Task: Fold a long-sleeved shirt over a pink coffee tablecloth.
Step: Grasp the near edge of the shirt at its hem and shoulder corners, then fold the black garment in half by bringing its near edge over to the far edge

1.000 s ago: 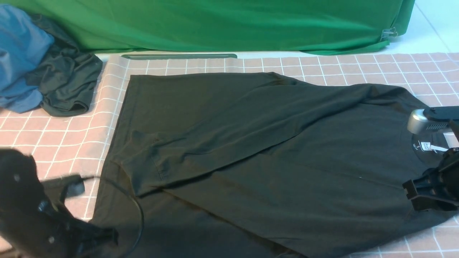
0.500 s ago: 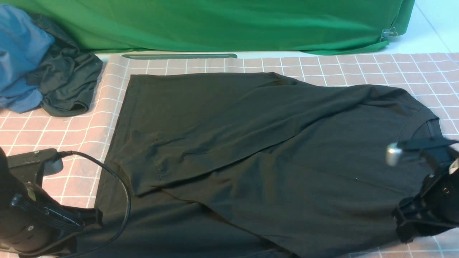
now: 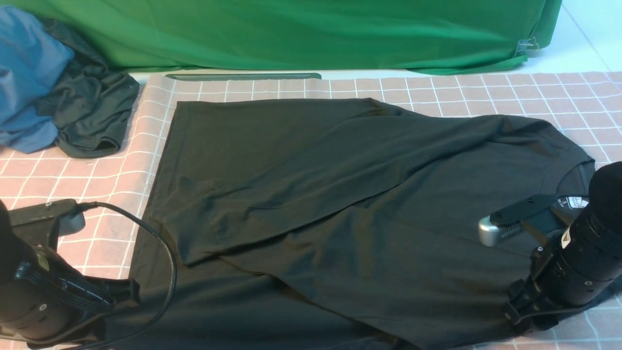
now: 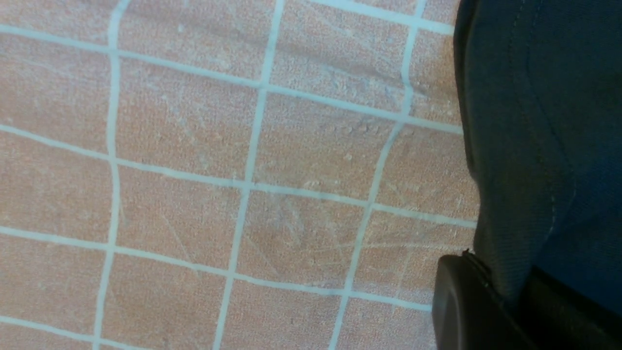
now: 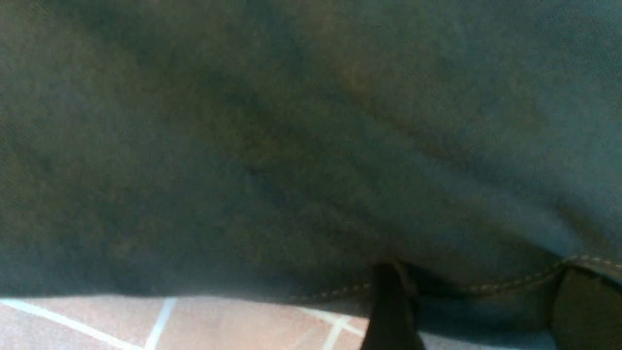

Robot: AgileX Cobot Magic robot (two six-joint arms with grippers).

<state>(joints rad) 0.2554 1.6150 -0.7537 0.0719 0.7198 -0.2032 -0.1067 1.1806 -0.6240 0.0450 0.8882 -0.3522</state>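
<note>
One large black long-sleeved cotton shirt (image 3: 340, 194) lies spread across the middle of one wide dusty-pink tablecloth with a thin white grid (image 3: 73, 180). Its crew neck, with a white label (image 3: 572, 200), points to the robot's right and its bottom hem to the robot's left. One sleeve is laid across the body. Behind the tablecloth hangs one plain bright green cloth (image 3: 291, 34). At the far left corner sits one bunch made of two pieces, a blue cloth (image 3: 29, 63) and a smaller dark crumpled garment (image 3: 92, 112).

Two black grippers are in view, one at each near corner of the shirt. The left gripper (image 3: 124, 294) sits at the shirt's hem edge on the robot's left. In the left wrist view its fingers (image 4: 461, 306) are pressed together with the edge of the black fabric pinched between them, the bare pink grid just beside. The right gripper (image 3: 520, 313) sits at the shirt's near edge below the collar. In the right wrist view its two fingers (image 5: 388, 311) stand well apart, with the shirt's stitched edge running across their tips and a strip of tablecloth showing below. The fabric touches the fingers, and they are closing on it.
</note>
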